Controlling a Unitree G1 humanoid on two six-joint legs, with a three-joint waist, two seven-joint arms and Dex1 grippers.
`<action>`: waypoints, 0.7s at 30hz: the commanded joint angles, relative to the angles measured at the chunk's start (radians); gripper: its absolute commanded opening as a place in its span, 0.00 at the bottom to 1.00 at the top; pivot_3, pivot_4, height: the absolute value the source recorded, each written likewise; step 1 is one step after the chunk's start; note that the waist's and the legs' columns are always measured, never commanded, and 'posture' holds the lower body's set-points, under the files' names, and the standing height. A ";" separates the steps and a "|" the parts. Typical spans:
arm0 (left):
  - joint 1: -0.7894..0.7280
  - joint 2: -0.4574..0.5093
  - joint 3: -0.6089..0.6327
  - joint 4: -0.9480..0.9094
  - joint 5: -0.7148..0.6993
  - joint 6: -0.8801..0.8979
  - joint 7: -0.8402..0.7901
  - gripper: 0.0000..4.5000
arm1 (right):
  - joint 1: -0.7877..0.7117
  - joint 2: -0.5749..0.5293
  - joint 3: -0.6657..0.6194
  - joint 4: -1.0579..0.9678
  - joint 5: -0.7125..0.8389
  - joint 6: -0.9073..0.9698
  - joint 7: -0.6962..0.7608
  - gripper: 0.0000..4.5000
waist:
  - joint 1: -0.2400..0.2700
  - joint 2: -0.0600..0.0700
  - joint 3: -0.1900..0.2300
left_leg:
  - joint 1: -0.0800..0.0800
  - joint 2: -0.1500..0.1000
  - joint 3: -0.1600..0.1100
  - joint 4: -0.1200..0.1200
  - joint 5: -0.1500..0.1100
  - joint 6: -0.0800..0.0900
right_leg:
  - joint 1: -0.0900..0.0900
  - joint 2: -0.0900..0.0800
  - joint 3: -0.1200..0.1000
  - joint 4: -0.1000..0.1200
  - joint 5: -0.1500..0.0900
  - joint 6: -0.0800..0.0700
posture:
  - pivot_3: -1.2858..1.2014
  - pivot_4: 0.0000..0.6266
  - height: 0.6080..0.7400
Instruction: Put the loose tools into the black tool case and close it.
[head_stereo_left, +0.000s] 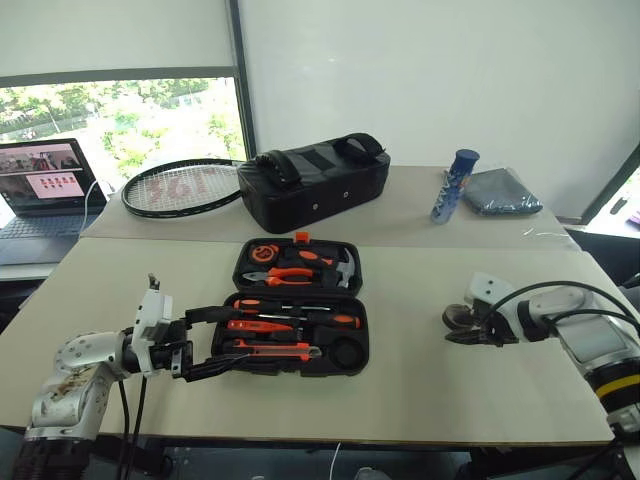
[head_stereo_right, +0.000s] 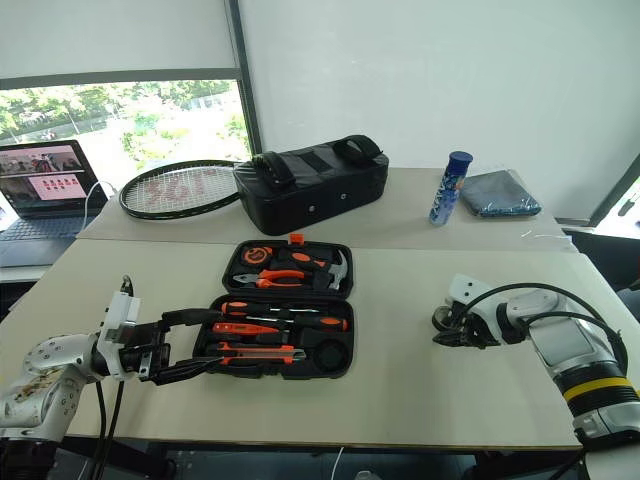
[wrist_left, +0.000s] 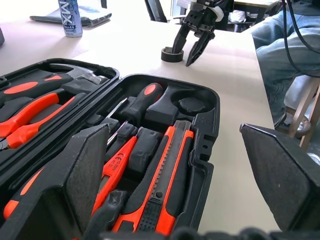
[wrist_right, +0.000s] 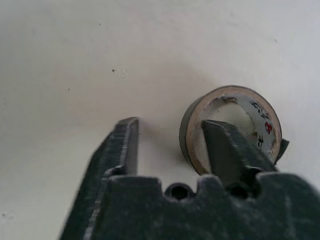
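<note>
Your right end effector (wrist_right: 170, 145) sits at the right of the frame with one finger (wrist_right: 222, 145) inside the small tape roll (wrist_right: 192, 132) and the other outside it; the fingers straddle the roll's wall with a gap left, so no clamp shows. The roll lies on the table (head_stereo_left: 420, 380), well apart from the black tool case (head_stereo_left: 295, 310), which lies open at centre frame with screwdrivers (head_stereo_left: 300, 318) and utility knife (head_stereo_left: 275, 349) in its slots. Your left end effector (head_stereo_left: 205, 342) hangs spread wide, empty, at the case's left edge.
</note>
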 joint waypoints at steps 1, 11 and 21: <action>0.010 -0.005 0.015 -0.035 -0.021 -0.008 0.018 1.00 | -0.007 -0.002 -0.031 0.020 -0.007 -0.064 0.015 0.16 | 0.000 0.000 0.000 | 0.000 0.000 0.000 0.000 0.000 0.000 | 0.000 0.000 0.000 0.000 0.000 0.000 | 0.52 0.24 1.00; 0.054 -0.015 0.031 -0.022 -0.020 -0.036 0.035 1.00 | -0.082 0.094 -0.070 -0.386 0.313 0.066 0.240 0.00 | -0.011 0.002 0.001 | 0.000 0.001 -0.001 0.000 0.000 0.000 | -0.001 0.002 0.000 0.003 0.001 -0.001 | 0.52 0.24 1.00; 0.116 0.016 0.046 -0.049 -0.022 -0.043 0.027 1.00 | -0.151 0.239 0.240 -0.603 0.204 0.271 0.152 0.00 | 0.006 0.002 0.001 | -0.002 0.001 -0.004 0.004 0.000 0.000 | -0.002 0.001 -0.003 0.005 0.001 -0.001 | 0.52 0.24 1.00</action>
